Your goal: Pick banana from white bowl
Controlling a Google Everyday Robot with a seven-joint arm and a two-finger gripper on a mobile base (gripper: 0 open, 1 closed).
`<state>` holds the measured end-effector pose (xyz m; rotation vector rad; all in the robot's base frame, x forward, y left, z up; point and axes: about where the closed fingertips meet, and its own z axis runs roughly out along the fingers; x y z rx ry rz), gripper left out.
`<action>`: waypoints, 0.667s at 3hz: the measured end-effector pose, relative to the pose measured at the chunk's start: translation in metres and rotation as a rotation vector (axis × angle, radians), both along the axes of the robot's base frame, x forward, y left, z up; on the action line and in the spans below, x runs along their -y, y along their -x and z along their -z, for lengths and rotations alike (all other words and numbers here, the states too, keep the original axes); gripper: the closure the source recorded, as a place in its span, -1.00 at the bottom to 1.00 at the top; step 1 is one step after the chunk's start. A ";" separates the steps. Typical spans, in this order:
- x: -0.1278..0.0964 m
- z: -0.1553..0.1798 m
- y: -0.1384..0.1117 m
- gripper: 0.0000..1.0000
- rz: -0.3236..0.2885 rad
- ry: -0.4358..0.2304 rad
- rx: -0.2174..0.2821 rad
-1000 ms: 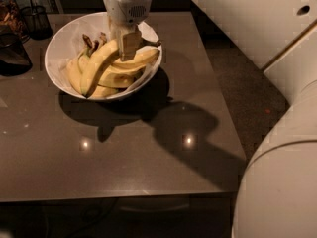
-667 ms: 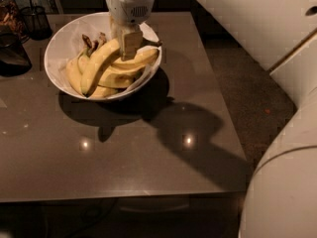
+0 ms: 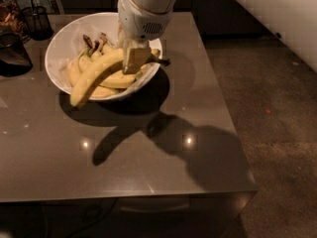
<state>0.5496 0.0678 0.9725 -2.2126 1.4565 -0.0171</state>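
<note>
banana (image 3: 96, 77) apparently clamped near stem by gripper (image 3: 134, 59) over white bowl (image 3: 63, 39); light, easily bruised, long end drooping away from claw.

A square, glossy grey-brown desk (image 3: 148, 177) fills most of the view, with 2 small bright light reflections on its top. At its far left corner stands a dark wire-mesh cup (image 3: 37, 23) with thin sticks in it. Just left of the cup is a jar (image 3: 7, 15) of brownish contents, and nearer along the left edge sits a dark, low object (image 3: 12, 58) that is hard to identify. Several shorter bananas (image 3: 115, 79) with brown stems lie in the white bowl (image 3: 64, 38), under the gripper (image 3: 135, 58). Speckled brown floor (image 3: 277, 113) lies to the right.
</note>
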 end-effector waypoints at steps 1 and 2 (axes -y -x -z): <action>0.005 0.001 0.030 1.00 0.073 -0.043 -0.019; 0.010 -0.002 0.046 1.00 0.123 -0.036 -0.035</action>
